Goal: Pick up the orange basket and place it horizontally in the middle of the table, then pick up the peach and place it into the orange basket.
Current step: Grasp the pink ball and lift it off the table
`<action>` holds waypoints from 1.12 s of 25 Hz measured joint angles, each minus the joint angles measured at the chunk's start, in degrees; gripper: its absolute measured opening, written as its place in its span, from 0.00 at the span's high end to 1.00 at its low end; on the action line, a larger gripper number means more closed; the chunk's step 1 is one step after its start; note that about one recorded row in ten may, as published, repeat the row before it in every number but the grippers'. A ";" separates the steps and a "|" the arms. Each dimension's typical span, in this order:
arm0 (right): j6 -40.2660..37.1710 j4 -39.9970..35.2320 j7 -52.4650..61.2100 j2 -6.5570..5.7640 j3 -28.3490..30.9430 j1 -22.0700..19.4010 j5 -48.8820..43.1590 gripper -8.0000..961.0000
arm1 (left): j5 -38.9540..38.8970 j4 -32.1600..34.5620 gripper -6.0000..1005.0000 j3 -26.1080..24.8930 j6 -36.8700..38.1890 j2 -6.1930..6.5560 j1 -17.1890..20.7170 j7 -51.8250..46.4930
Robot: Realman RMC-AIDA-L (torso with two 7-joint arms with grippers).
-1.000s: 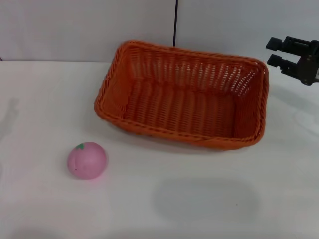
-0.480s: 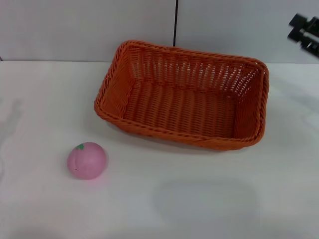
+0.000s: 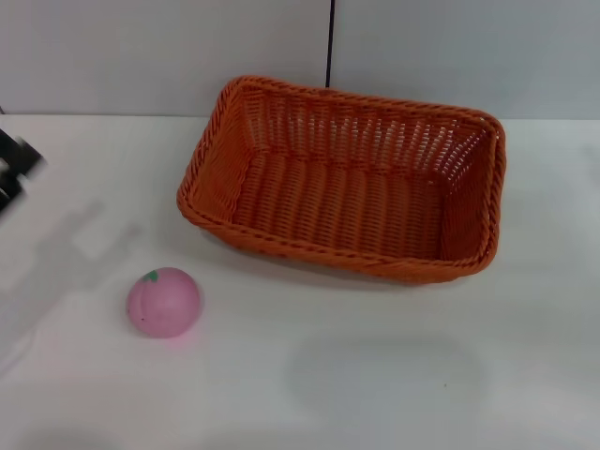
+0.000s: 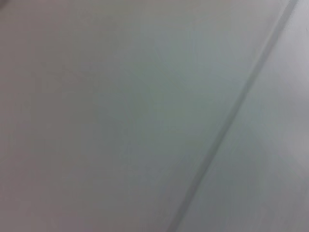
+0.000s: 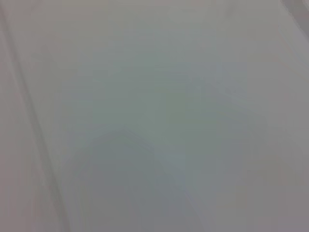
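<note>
Gone from the upper right of the head view is the right claw, while the left claw (image 3: 17, 169) has just entered at the left edge — blurred, so its jaws cannot be read. Nearest lies the peach (image 3: 163, 301), leaf mark up, on the table (image 3: 375, 375). Beyond it the orange basket (image 3: 347, 178) rests mid-table, long axis left-right, slightly skewed — nothing inside.

The large rectangular orange woven basket (image 3: 347, 178) sits upright on the white matte table (image 3: 375, 375), long side roughly crosswise, slightly skewed, interior empty. The small round pink toy peach (image 3: 164, 301) rests on the table, near the basket's front left corner, apart from it.
</note>
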 joint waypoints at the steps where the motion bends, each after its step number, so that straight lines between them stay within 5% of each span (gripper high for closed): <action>1: 0.00 0.00 0.00 0.00 0.00 0.00 0.00 0.43 | 0.00 0.00 0.18 0.00 0.00 0.00 0.00 0.00; 8: -0.27 2.42 -2.25 0.04 6.99 -3.44 6.83 0.43 | 11.09 -1.00 0.18 -0.30 3.75 0.72 0.56 4.85; 15: -0.79 4.87 -1.86 -0.02 15.55 -4.61 7.09 0.43 | 18.96 -3.38 0.18 -0.17 14.48 -2.45 0.18 7.32; 20: -0.36 5.64 -1.86 -0.09 15.85 -4.73 7.11 0.43 | 22.38 -5.87 0.18 -0.23 17.93 -4.34 -0.11 7.35; 28: 0.78 5.69 -1.86 -0.07 16.27 -4.66 7.15 0.43 | 24.86 -6.06 0.18 0.16 19.93 -4.72 -0.86 7.09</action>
